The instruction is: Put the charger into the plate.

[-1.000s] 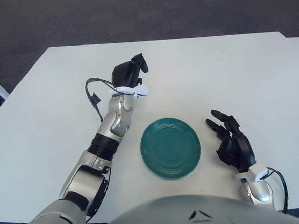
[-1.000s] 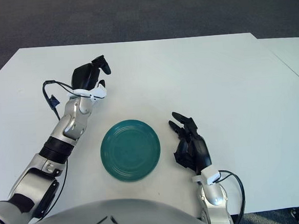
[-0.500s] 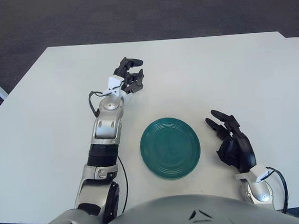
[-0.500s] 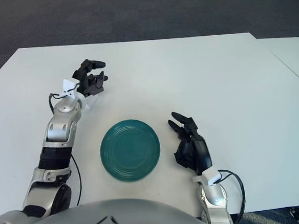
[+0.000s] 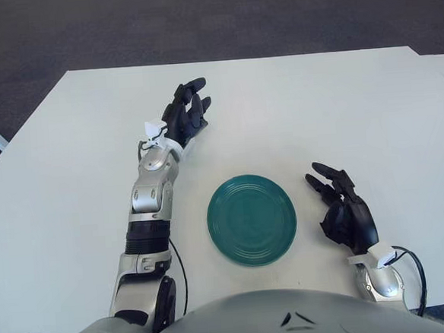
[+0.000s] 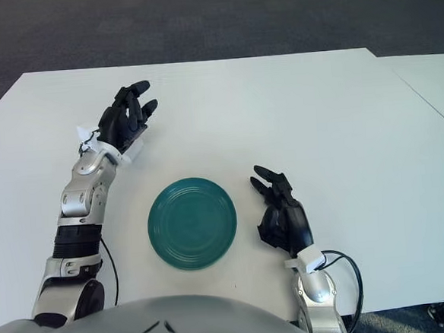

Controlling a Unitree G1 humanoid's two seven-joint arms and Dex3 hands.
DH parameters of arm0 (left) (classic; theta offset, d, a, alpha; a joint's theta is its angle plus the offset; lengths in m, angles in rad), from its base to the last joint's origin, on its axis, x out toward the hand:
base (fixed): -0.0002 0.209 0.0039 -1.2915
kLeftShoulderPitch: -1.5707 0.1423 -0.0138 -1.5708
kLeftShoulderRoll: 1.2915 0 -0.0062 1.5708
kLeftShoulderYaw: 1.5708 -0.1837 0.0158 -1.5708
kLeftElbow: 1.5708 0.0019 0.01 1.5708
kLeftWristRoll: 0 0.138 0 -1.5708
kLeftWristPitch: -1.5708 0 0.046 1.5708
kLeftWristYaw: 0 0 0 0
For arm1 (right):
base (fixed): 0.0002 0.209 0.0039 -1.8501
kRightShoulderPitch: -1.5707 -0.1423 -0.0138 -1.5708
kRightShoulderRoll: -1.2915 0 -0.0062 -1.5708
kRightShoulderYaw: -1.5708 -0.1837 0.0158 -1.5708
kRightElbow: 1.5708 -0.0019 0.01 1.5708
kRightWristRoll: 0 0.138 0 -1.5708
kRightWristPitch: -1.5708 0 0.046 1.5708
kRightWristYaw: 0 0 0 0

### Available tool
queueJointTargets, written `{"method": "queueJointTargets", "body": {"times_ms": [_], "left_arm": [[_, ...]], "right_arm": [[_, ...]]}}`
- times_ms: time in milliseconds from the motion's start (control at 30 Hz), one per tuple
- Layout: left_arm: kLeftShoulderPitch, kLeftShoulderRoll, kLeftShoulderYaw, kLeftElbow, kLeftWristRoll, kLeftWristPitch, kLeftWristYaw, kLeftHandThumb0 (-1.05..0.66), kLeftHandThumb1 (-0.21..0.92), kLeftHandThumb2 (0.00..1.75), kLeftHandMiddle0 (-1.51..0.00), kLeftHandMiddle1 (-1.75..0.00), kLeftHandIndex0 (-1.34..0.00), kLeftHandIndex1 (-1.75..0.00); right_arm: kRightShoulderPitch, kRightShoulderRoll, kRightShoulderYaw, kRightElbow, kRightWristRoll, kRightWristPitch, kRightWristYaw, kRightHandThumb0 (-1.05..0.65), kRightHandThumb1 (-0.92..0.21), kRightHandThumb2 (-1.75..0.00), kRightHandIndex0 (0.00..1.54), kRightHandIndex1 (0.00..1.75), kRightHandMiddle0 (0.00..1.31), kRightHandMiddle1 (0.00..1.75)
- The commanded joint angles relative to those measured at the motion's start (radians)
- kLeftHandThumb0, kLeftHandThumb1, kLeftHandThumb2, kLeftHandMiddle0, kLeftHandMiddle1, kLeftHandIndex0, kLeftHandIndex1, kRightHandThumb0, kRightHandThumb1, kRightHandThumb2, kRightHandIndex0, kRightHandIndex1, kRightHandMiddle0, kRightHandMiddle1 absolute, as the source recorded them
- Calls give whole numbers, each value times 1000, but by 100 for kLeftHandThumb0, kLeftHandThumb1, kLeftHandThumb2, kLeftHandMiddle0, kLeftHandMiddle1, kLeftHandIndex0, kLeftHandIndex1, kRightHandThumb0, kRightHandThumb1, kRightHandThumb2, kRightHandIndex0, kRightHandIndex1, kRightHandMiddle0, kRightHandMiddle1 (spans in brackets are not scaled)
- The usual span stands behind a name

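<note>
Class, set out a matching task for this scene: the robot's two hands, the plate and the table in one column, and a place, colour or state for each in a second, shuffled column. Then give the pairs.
Column one:
1. left hand
2. right hand
3. plate
4. table

Column two:
a. white, bears the plate
b. right of the plate, fingers loose, holding nothing
c. teal and round, nothing in it
d. beyond the plate, on its left side, fingers stretched out

Pairs: 1-d, 2-b, 3-c, 4-a
</note>
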Motion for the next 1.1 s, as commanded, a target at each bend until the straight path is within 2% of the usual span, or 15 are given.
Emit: {"method": "queueJointTargets", "body": {"times_ms": [0, 100, 267, 367, 633, 800, 900, 1067], "left_arm": [[18, -4, 31, -33, -27, 24, 37, -102, 92, 88, -27, -1, 0, -55], [31, -18, 52, -61, -63, 45, 53, -100, 92, 88, -29, -2, 0, -53], [130, -60, 93, -131, -143, 49, 68, -97, 92, 89, -33, -3, 0, -55], [151, -68, 105, -139, -163, 47, 79, -96, 92, 92, -33, -3, 0, -56], [193, -98, 134, -174, -186, 75, 163, -99, 92, 99, -28, -1, 0, -53], [261, -99, 122, -206, -187, 59, 160, -99, 92, 100, -23, 0, 0, -49], [302, -86, 105, -219, -160, 38, 152, -99, 92, 100, -17, 0, 0, -43], [327, -61, 79, -221, -117, 11, 152, -98, 92, 100, -6, 0, 0, -32]], "right_arm": [[-37, -43, -13, 97, -10, 50, 24, -96, -92, -119, 35, 0, 3, 64], [-36, -41, -9, 29, 26, 114, 45, -96, -92, -118, 31, 0, 1, 62], [-43, -38, -9, 42, 67, 115, 73, -97, -92, -117, 26, 0, 0, 57], [-48, -41, -7, 46, 62, 116, 79, -98, -92, -117, 24, 0, 0, 53], [-61, -46, 3, 99, -19, -4, 50, -99, -92, -117, 19, 0, 0, 45], [-65, -28, 6, 89, -14, -43, 35, -99, -92, -117, 17, 0, 0, 42], [-91, -38, 1, 117, 9, -45, 51, -99, -92, -116, 18, 0, 0, 42], [-106, -57, 1, 144, -4, -65, 57, -100, -92, -117, 17, 0, 0, 41]]}}
